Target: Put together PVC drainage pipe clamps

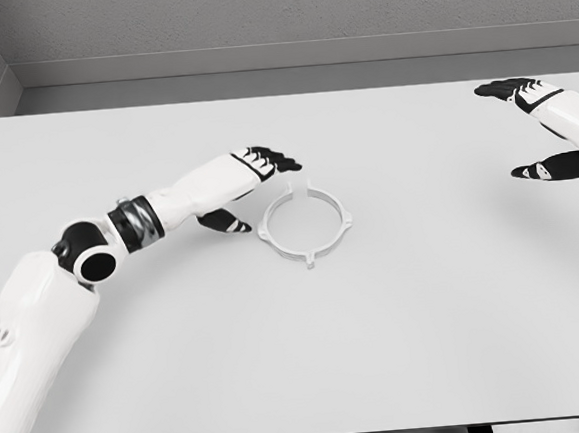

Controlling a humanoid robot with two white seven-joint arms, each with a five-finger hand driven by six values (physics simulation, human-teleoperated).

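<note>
Plainly the white ring-shaped pipe clamp (305,224) lies flat on the table (400,348), just right of the left hand (252,184), whose fingers are spread, holding nothing; the right hand (543,126), likewise released, sits well apart, so the left is nearer.

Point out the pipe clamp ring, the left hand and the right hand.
pipe clamp ring (275,236): head view, on the white band's left side.
left hand (257,184): head view, between its open fingers and thumb.
right hand (543,126): head view, between its open fingers and thumb.
</note>
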